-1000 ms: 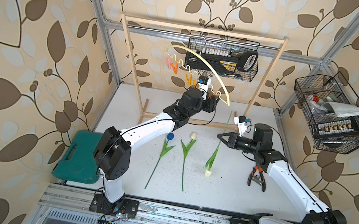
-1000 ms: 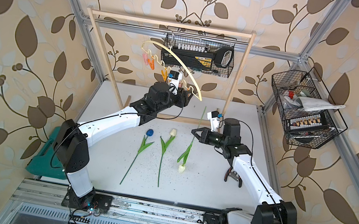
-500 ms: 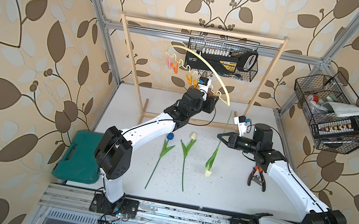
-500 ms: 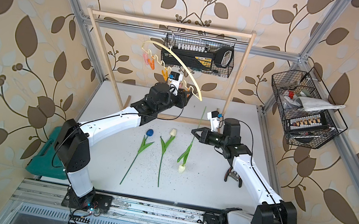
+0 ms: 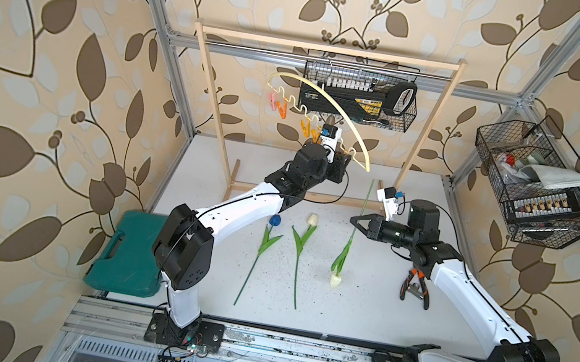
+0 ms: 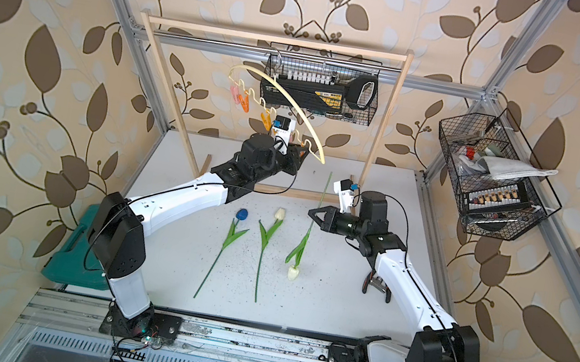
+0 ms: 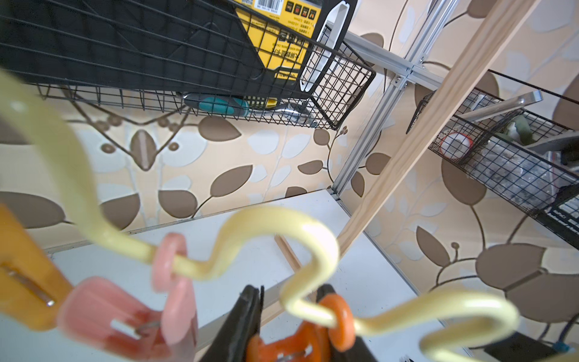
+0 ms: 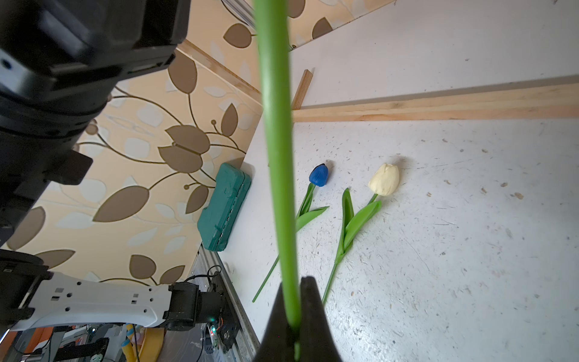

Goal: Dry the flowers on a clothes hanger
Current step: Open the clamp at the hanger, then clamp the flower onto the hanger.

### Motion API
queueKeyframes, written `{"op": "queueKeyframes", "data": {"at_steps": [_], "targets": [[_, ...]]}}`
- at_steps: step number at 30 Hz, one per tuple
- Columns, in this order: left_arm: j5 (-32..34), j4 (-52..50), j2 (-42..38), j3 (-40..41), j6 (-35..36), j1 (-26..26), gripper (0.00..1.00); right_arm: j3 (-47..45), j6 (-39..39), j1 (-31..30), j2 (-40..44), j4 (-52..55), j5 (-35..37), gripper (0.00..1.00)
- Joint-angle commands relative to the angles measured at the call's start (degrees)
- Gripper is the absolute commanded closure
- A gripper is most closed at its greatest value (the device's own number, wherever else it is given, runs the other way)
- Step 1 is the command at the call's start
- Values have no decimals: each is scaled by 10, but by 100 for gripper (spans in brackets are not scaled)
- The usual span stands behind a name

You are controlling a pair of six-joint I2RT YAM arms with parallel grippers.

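Note:
The pale yellow clothes hanger (image 5: 334, 105) (image 6: 287, 97) hangs from the wooden rack with its wavy bar (image 7: 275, 219) running across the left wrist view. My left gripper (image 5: 345, 158) (image 7: 289, 301) is closing on an orange clothespin (image 7: 291, 341) on that bar, beside a pink clothespin (image 7: 125, 313). My right gripper (image 5: 354, 219) (image 8: 293, 285) is shut on the green stem (image 8: 275, 125) of a cream tulip whose head (image 5: 335, 280) hangs down to the table. A blue tulip (image 5: 275, 219) (image 8: 319, 175) and another cream tulip (image 5: 312, 219) (image 8: 384, 179) lie flat.
The wooden rack frame (image 5: 327, 49) stands at the back, with a wire basket (image 5: 359, 97) behind the hanger. A second wire basket (image 5: 537, 185) hangs on the right wall. Orange-handled pliers (image 5: 414, 288) lie under my right arm, and a green case (image 5: 126, 254) sits left.
The left gripper's jaws are drawing in onto the orange clothespin. Both arms, the held tulip and the two lying tulips stay where they were.

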State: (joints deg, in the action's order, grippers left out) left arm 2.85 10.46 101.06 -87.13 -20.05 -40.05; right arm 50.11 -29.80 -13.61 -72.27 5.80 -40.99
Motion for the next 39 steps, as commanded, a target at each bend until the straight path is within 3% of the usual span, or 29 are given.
{"op": "queueKeyframes", "data": {"at_steps": [1,5,11,22,29,39], "targets": [[-5,13,-19,-9,-8,6,71,1,2,-7,1,-2,-10,100],[-9,11,-25,-8,-16,6,77,4,2,-13,-1,1,-6,100],[-18,-1,-36,-7,-28,6,77,11,0,-32,-8,1,8,100],[-67,-51,-68,-17,-46,6,77,40,-51,-35,-94,-97,-61,100],[-82,-97,-75,-36,-31,6,77,111,17,-47,-142,-22,-53,100],[-84,-104,-85,-31,-30,6,77,160,33,-62,-163,19,-40,100]]}}
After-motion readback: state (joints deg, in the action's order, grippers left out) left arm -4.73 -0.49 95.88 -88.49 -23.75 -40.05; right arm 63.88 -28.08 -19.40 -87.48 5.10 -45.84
